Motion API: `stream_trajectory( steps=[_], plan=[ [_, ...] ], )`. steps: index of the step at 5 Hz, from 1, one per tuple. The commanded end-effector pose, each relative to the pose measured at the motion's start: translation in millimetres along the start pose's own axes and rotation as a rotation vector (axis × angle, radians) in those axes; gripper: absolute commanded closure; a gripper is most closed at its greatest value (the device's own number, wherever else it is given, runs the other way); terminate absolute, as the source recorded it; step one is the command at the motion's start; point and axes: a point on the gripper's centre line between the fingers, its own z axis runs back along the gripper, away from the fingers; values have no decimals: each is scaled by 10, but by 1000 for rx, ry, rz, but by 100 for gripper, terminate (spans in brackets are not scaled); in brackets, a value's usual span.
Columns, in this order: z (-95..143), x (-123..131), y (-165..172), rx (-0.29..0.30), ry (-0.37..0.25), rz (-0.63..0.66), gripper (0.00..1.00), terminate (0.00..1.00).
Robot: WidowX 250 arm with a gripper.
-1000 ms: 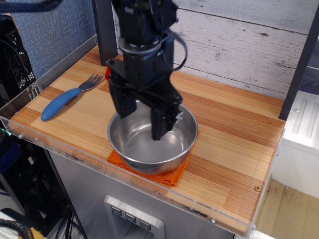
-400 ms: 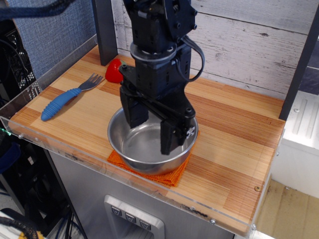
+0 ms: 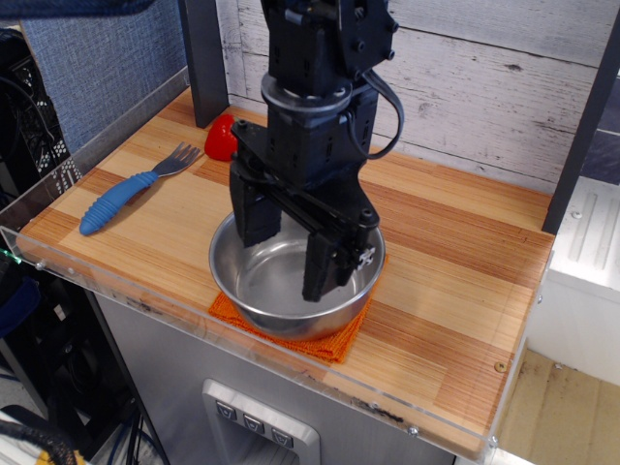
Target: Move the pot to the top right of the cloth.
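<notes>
Sitting on one cloth [image 3: 329, 340]: one pot [image 3: 281, 295], two fingers [image 3: 325, 262] above it.

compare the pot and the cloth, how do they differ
The pot is shiny bare steel; the cloth is orange and textured. The pot is a deep round bowl; the cloth lies flat with straight edges. The pot sits on top, the cloth mostly hidden beneath. Both are similar in width.

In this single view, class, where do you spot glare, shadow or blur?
In observation.image: the pot shows soft bright reflections on its steel wall; the gripper darkens the bowl's inside below it; the fork and cloth look sharp, with no obvious motion blur.
</notes>
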Motion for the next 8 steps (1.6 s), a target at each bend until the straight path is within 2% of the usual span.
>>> stream_trajectory(
  steps=[1, 2, 3, 4, 5, 6, 8],
  plan=[
    [91, 34, 35, 13, -30, -33, 0, 0],
    [86, 46, 43, 19, -58, -54, 0, 0],
    [-407, 407, 102, -94, -176, -130, 0, 0],
    [-910, 428, 167, -98, -182, -148, 0, 0],
    [-1179, 477, 128, -71, -157, -149, 0, 0],
    [-1157, 482, 83, -61, -163, -141, 100, 0],
    [-944, 432, 90, -56, -214, -139, 100, 0]
  ],
)
